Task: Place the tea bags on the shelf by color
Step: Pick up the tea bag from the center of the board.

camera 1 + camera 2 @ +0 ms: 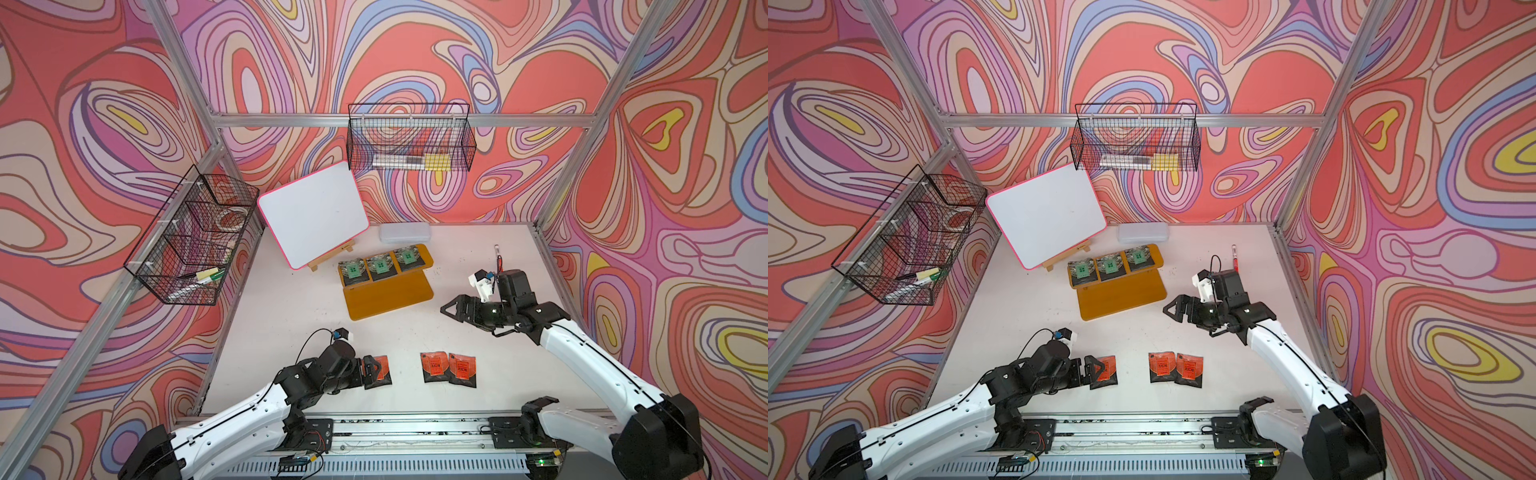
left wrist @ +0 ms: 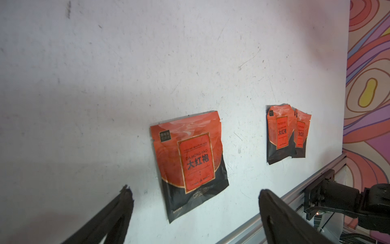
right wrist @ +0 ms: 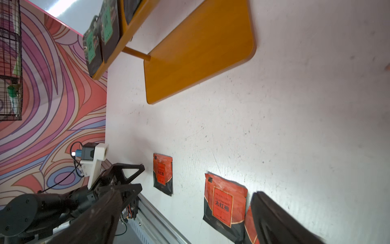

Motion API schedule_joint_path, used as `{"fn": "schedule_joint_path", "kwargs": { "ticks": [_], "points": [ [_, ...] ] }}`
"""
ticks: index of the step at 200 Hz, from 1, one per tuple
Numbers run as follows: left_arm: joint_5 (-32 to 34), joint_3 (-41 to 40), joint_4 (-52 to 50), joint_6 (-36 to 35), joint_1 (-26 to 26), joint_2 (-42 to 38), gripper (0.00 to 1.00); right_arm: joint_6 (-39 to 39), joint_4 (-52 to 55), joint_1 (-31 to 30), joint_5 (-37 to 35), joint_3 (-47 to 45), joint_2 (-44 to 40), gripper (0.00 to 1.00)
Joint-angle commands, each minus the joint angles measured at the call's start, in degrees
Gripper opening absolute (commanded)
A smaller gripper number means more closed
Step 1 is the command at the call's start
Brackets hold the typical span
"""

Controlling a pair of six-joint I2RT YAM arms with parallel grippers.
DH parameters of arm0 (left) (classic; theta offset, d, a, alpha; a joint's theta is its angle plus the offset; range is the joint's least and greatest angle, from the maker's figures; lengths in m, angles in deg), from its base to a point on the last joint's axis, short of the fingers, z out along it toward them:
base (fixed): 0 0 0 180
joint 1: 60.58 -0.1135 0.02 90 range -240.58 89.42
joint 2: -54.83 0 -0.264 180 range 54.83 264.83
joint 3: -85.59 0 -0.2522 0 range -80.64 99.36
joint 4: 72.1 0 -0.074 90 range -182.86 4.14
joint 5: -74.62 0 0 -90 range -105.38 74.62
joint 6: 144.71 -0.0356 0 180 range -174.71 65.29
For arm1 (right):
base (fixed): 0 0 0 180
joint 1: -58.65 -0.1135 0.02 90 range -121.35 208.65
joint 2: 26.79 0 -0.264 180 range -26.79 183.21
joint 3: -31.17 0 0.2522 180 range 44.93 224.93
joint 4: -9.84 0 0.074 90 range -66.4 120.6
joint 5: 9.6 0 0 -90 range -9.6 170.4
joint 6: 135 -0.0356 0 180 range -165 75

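The shelf (image 1: 388, 297) is a mustard-yellow two-step stand mid-table; its lower board (image 3: 198, 52) is bare. Three green-labelled tea bags (image 1: 379, 266) lie in a row on its upper board (image 1: 1156, 253). Three orange-red tea bags lie flat near the table's front: one alone (image 1: 384, 371) (image 2: 190, 160) and an overlapping pair (image 1: 434, 368) (image 1: 462, 370). My left gripper (image 1: 374, 370) (image 2: 195, 191) is open, its fingers straddling the lone bag's near edge. My right gripper (image 1: 446, 311) (image 3: 197, 190) is open and empty, raised just right of the shelf's lower board.
A pink-edged whiteboard (image 1: 313, 216) leans on a small easel behind the shelf. A clear plastic case (image 1: 404, 233) lies at the back. Black wire baskets hang on the left wall (image 1: 191, 237) and back wall (image 1: 409, 141). A red pen (image 1: 496, 253) lies far right. A metal rail (image 1: 415, 428) borders the front.
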Motion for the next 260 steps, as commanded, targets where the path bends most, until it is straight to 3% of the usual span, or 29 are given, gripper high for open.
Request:
{"fn": "schedule_joint_path", "kwargs": {
  "ticks": [1, 29, 63, 100, 156, 190, 221, 260],
  "points": [
    [0.3, -1.4, 1.9, 1.7, 0.7, 0.4, 0.96, -4.2, -5.7, -2.3, 3.5, -2.9, -1.4, 0.98],
    [-0.8, -2.7, 6.4, 2.7, 1.5, 2.3, 0.95, -7.4, -8.1, -7.7, 0.3, -4.8, -0.9, 0.97],
    [-1.8, -2.8, 10.0, 2.7, 2.3, 5.8, 0.94, -12.6, -14.1, -13.7, -1.7, -7.9, 1.6, 0.87],
    [-2.3, -3.5, 13.7, 3.3, 3.5, 8.2, 0.92, -17.5, -18.1, -15.8, -2.8, -11.1, 2.4, 0.77],
    [-2.6, -4.0, 17.9, 3.7, 5.2, 10.1, 0.89, -20.4, -21.2, -18.1, -2.6, -13.5, 3.8, 0.75],
    [-2.8, -4.0, 20.6, 4.1, 6.0, 12.5, 0.88, -22.6, -23.8, -21.3, -2.9, -13.6, 8.1, 0.61],
    [-3.0, -3.9, 23.6, 4.5, 7.1, 14.9, 0.87, -26.2, -29.1, -23.8, -2.9, -14.9, 11.8, 0.55],
    [-3.0, -3.2, 26.9, 4.9, 8.5, 18.8, 0.87, -28.7, -30.4, -24.7, -3.8, -15.7, 14.1, 0.53]
  ]
}}
